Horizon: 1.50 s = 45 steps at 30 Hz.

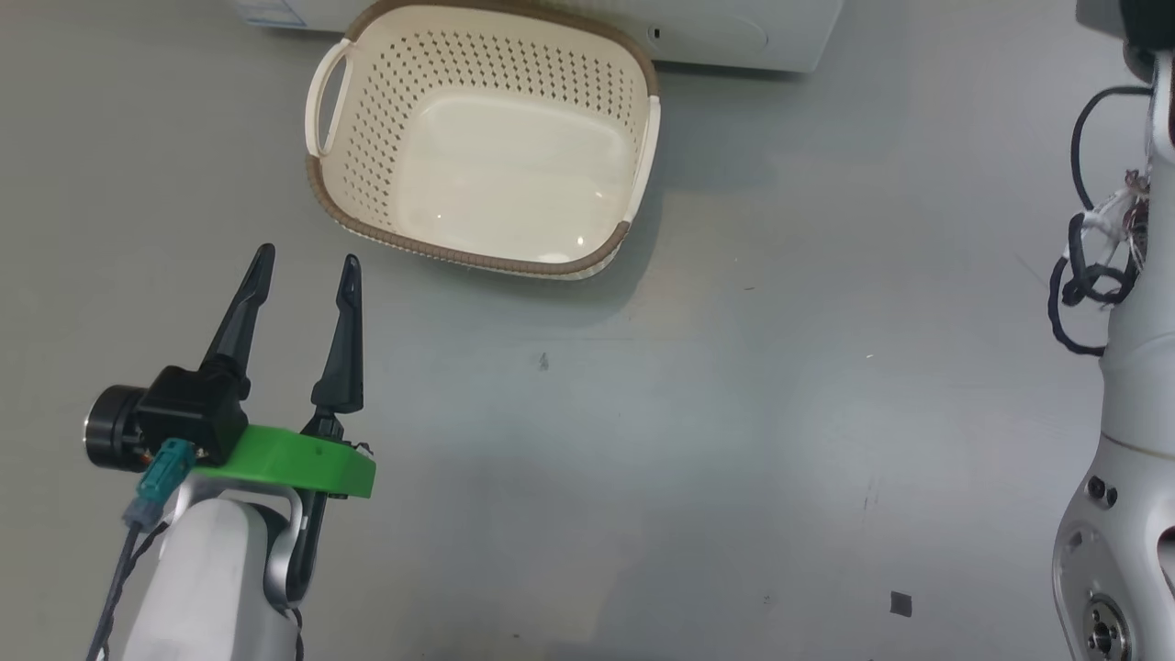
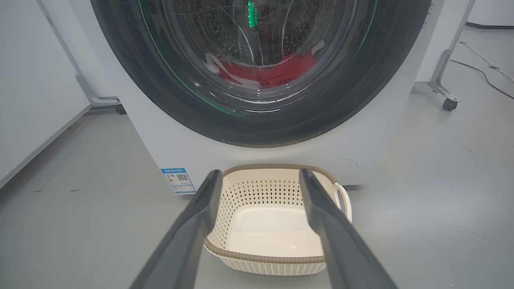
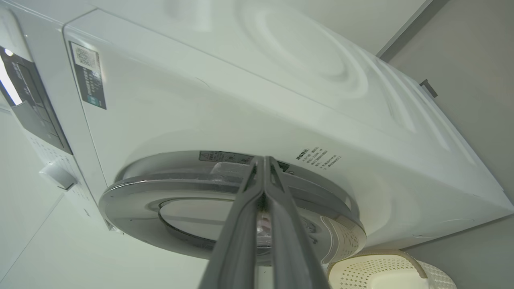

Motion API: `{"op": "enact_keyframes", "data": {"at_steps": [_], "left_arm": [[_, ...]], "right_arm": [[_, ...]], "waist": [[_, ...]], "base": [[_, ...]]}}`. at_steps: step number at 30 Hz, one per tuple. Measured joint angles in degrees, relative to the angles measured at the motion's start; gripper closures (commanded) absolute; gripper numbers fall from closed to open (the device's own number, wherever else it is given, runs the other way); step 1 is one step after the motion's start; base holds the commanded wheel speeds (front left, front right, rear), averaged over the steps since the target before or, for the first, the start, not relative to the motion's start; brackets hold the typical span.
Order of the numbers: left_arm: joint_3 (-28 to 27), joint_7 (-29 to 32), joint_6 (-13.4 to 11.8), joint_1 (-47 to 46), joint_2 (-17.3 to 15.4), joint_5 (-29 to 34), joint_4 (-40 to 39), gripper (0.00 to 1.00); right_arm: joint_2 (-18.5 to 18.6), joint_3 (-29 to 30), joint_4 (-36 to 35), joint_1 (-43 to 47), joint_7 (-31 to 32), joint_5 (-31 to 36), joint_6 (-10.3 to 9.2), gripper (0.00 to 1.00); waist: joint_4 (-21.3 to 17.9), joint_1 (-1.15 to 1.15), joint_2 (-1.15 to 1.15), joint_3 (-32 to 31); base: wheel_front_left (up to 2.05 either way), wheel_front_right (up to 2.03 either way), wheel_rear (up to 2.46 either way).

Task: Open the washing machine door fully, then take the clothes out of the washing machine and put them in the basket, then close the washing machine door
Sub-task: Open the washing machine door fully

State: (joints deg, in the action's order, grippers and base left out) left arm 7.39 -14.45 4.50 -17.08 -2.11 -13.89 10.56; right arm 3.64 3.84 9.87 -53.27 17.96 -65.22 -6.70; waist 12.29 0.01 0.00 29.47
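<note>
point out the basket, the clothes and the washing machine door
basket (image 1: 386,119), head view, perforated wall
clothes (image 2: 277,74), left wrist view, red fabric
washing machine door (image 2: 152,80), left wrist view, black rim

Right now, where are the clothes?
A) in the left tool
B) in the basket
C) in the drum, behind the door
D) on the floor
C: the red clothes show behind the glass of the door, and the basket is empty.

Bright, even light; soft floor shadows
</note>
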Motion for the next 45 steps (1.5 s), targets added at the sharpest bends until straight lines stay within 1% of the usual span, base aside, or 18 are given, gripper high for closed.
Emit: {"op": "enact_keyframes", "data": {"at_steps": [7,11,18,22,30,45], "left_arm": [[0.2,0.0,0.4,-1.8,0.4,-0.9,0.4,0.00],[0.5,0.0,0.6,-2.5,0.5,-2.6,1.3,0.00],[1.7,0.0,0.9,-3.6,0.7,-3.7,1.8,0.00],[2.2,0.0,0.9,-3.8,0.7,-5.4,2.3,0.00],[3.6,0.0,1.1,-4.0,0.8,-8.2,3.4,0.00],[5.1,0.0,1.4,-4.5,0.9,-8.3,4.5,0.00]], "right_arm": [[0.1,0.6,3.7,-6.6,1.5,-2.5,-0.11,1.00],[0.4,2.1,5.5,-9.9,1.9,-8.1,-0.53,1.00],[0.5,1.3,9.1,-14.0,2.5,-10.3,-0.54,1.00],[0.5,0.4,11.4,-16.7,3.1,-13.5,-0.54,1.00],[0.7,-2.2,15.2,-21.0,4.0,-13.2,-0.55,1.00],[1.7,-4.9,23.4,-27.7,5.7,-14.2,-0.58,1.00]], "waist": [[1.9,0.00,0.00,3.5],[3.0,-0.01,0.00,4.9],[4.3,-0.01,0.00,6.4],[5.0,-0.01,0.00,7.1],[6.2,-0.01,0.00,8.1],[7.3,-0.01,0.00,9.4]], "base": [[0.00,0.00,0.00],[0.00,0.00,0.00],[0.00,0.00,0.00],[0.00,0.00,0.00],[0.00,0.00,0.00],[0.00,0.00,0.00]]}}
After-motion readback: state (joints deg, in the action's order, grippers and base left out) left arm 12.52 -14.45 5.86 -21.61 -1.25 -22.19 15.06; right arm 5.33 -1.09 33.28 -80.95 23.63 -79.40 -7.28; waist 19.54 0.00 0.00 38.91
